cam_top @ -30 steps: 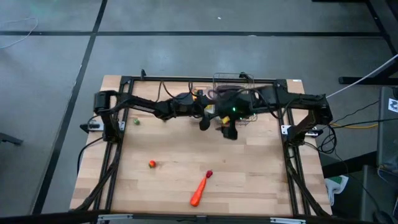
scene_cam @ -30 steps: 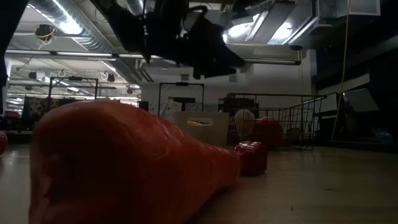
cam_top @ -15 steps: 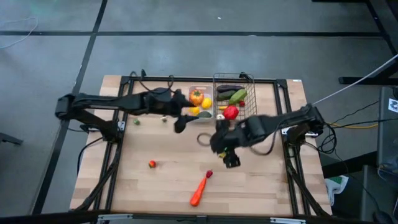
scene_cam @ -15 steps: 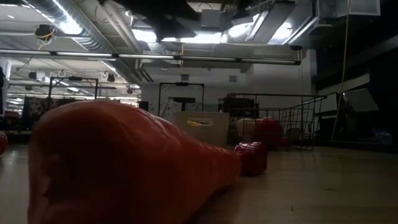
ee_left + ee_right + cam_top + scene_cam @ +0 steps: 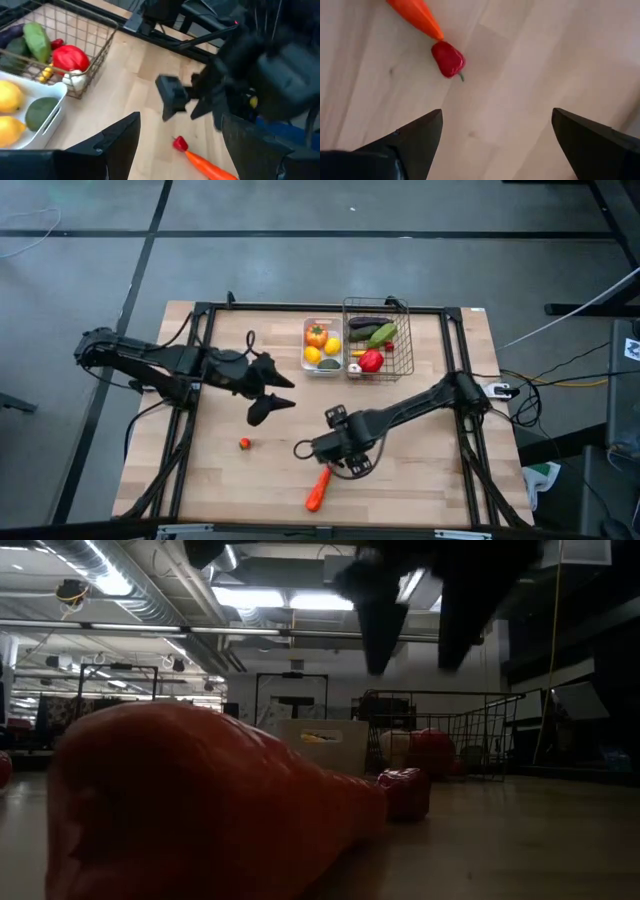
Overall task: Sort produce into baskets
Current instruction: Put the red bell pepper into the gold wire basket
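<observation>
Carrot (image 5: 317, 489): on desk (image 5: 420, 470), small red chilli (image 5: 448, 58) touching its tip. Right gripper (image 5: 325, 452): open, empty, above chilli. Left gripper (image 5: 262, 408): open, empty, well apart from carrot.

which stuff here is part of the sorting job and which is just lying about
Job: carrot, small red chilli, small orange piece loose on the table; white tray and wire basket, both holding produce; right gripper open above the chilli.

Lying about: cables beside the table.
</observation>
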Available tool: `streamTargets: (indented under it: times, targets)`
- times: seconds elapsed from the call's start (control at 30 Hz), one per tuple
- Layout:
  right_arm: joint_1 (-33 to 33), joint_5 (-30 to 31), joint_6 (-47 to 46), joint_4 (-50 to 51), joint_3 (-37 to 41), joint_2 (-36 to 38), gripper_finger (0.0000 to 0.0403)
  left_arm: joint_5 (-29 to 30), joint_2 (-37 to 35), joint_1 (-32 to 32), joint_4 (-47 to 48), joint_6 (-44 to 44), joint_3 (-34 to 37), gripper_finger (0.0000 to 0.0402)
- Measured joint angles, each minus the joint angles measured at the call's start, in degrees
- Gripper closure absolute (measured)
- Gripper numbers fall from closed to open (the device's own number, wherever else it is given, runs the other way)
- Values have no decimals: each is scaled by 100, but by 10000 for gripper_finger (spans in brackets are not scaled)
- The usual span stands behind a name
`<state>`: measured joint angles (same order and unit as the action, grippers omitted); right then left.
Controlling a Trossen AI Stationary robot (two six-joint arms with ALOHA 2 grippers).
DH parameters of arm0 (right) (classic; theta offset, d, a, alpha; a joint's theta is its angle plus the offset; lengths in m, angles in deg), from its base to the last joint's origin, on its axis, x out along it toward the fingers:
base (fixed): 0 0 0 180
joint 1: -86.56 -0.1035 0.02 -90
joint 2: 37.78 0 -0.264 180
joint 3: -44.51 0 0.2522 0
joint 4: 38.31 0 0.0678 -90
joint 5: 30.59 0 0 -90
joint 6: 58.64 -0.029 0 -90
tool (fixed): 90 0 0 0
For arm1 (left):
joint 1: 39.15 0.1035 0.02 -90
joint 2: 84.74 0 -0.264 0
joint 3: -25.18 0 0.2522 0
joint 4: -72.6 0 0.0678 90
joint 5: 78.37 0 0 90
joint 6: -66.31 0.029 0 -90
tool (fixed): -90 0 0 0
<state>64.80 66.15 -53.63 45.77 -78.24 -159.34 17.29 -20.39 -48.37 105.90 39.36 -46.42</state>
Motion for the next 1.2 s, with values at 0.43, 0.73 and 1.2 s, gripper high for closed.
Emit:
streamTargets:
  times: [0.43,0.73,1.2]
  targets:
    - [-2,-572,328,-601,0,-903,31,737,109,-415,96,-312,2,130]
    - [0,-848,451,-879,-7,-1147,61,875,112,-415,97,-301,2,130]
    - [2,-940,522,-827,-4,-1207,238,878,116,-415,152,-274,22,130]
